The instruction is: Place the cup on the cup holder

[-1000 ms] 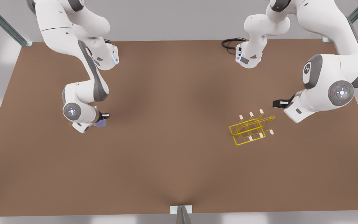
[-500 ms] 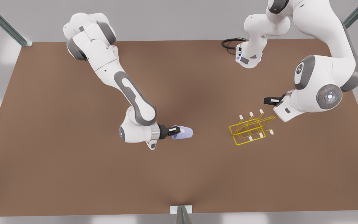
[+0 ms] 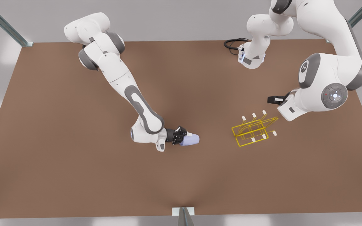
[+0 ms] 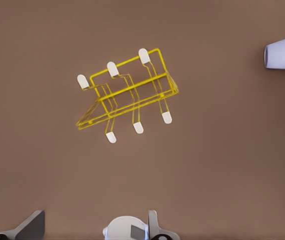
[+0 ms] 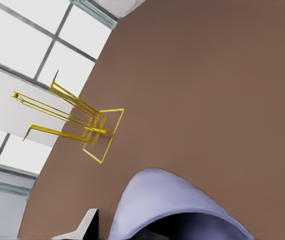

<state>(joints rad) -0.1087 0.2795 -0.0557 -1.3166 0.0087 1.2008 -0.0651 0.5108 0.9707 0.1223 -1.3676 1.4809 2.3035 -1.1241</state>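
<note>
I note the cup at frame centre, above the desk; the cup holder stands right of it, well apart.

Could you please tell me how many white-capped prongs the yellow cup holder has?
6. On the cup holder, three white caps line one side of the frame, and three more line the opposite side. None appear hidden.

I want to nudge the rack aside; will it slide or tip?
The rack is thin open wire, so probably light and easy to slide. Its prongs stick out sideways, so a push there may twist or tip it; pushing the base looks safer.
</note>
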